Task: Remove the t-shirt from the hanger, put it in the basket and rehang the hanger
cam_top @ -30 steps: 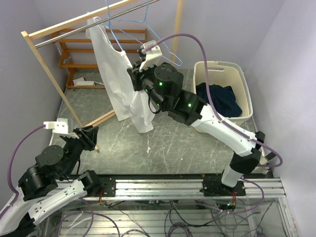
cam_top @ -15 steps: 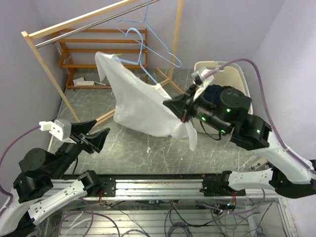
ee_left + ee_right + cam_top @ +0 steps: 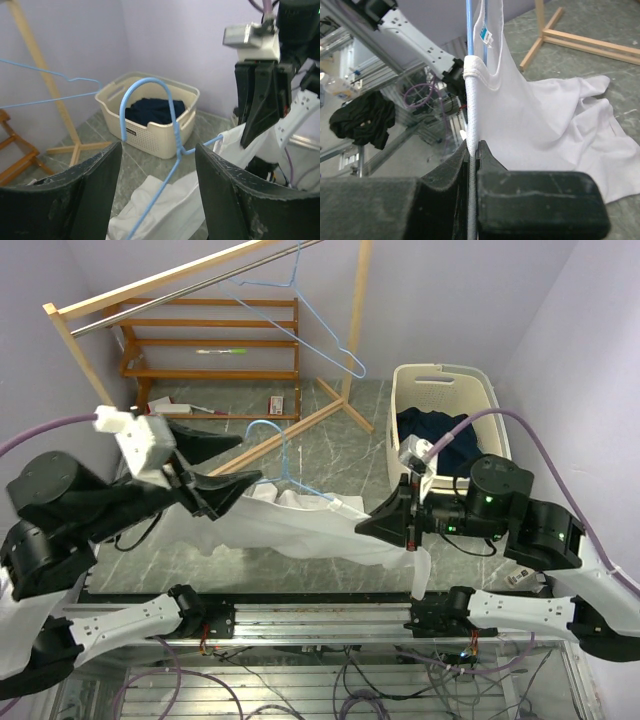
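rack at back left, spare hanger on its rail. left gripper raised, jaws wide, holding nothing. we saw blue hanger hook between its fingers; contact we could not tell. white t-shirt stretched between both arms, hanger wire running into it, loose end spread on green table. right gripper clamped tight on shirt's rolled edge beside blue wire. basket at right, dark cloth inside.

Lilac walls close around me. My grey marbled table carries a wooden rack and a cream basket of dark clothes.
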### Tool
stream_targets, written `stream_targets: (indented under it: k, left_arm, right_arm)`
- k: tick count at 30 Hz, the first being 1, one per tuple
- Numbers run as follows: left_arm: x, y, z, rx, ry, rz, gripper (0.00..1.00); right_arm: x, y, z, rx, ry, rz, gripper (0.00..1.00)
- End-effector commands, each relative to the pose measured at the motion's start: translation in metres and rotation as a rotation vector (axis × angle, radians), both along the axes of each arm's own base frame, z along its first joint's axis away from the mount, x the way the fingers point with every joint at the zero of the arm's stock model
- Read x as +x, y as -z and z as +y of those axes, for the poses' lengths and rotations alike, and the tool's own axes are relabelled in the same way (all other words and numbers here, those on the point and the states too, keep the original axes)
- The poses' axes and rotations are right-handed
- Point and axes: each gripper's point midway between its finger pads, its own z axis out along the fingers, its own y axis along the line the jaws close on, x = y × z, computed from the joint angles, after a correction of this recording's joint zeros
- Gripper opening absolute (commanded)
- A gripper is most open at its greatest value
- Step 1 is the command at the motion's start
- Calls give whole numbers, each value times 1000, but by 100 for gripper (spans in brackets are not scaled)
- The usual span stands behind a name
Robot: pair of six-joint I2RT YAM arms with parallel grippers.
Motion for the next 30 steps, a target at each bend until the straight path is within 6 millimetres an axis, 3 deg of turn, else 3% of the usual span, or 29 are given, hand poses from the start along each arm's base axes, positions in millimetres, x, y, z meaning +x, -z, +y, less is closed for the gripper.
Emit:
stream_targets:
  k: [1, 4, 10, 14, 20, 22, 27, 29, 30]
  left_arm:
    - [-8, 35, -37, 186, 167, 54, 68]
    - [-7, 46, -52, 224, 216, 86, 63]
    - [-6, 48, -62, 208, 248, 78, 64]
    - [-7, 57, -73, 241, 290, 102, 59]
    - [-6, 57, -74, 232, 293, 96, 30]
    - [-8, 57, -74, 229, 301, 98, 8]
    - [-11, 61, -69, 246, 301, 98, 7]
    - [-12, 59, -62, 233, 280, 90, 7]
    - [-13, 57, -58, 225, 267, 83, 7]
  right_arm:
    - [-22, -25, -10, 102, -86, -17, 0]
    - [-23, -30, -15, 114, -75, -28, 0]
    - [-26, -30, -19, 125, -81, -29, 0]
    - [-25, -28, -17, 120, -82, -26, 0]
    - [-22, -25, -16, 113, -68, -26, 0]
    - [-22, -24, -16, 111, -69, -26, 0]
    - [-18, -20, -22, 98, -34, -29, 0]
    - [-15, -16, -28, 91, 1, -26, 10]
    - [-15, -13, -32, 86, 13, -26, 25]
